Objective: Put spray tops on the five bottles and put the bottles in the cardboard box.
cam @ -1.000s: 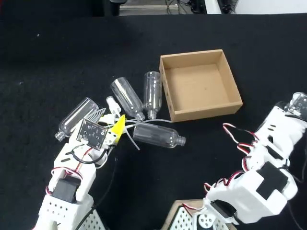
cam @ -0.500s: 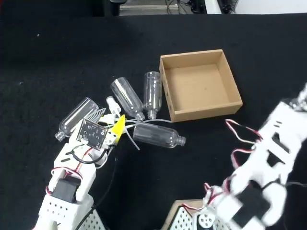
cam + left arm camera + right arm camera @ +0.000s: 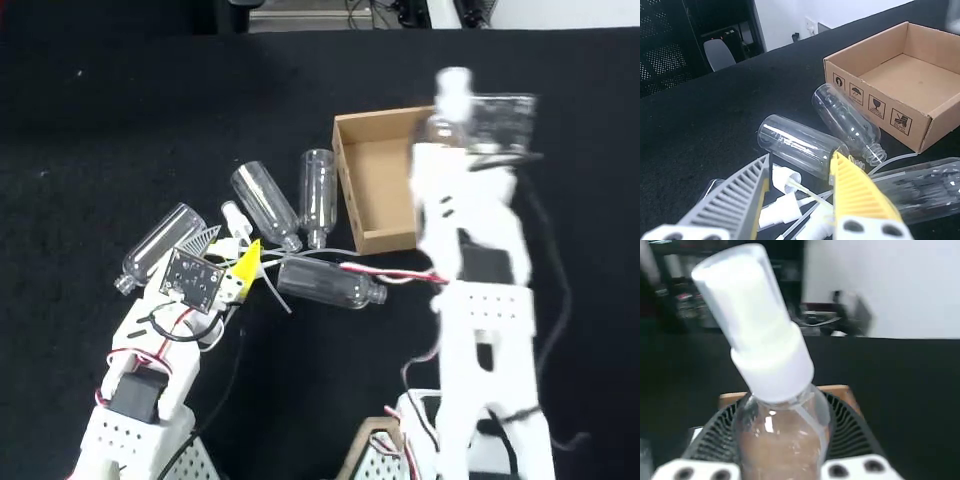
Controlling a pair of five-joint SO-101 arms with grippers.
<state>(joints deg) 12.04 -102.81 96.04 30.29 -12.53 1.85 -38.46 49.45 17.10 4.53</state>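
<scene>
Clear white-capped plastic bottle [image 3: 777, 430] is gripped by the right end effector [image 3: 775, 460] above the twelve o'clock rim of the brown cardboard box [image 3: 352, 185] (released early, it could be bounced outside).

Seen from my remote station, the counter [image 3: 150, 120] reads as matt black cloth, the cardboard box [image 3: 380, 175] as dull brown paperboard. The bottles [image 3: 802, 142] are clear glossy plastic. The held bottle [image 3: 780, 445] in the right pincer [image 3: 785, 412] wears a smooth white plastic spray top [image 3: 760, 335]. The left pincer [image 3: 800, 159] is ribbed matt plastic.

Perhaps handling symbols [image 3: 875, 104] on cardboard box [image 3: 932, 42]
</scene>
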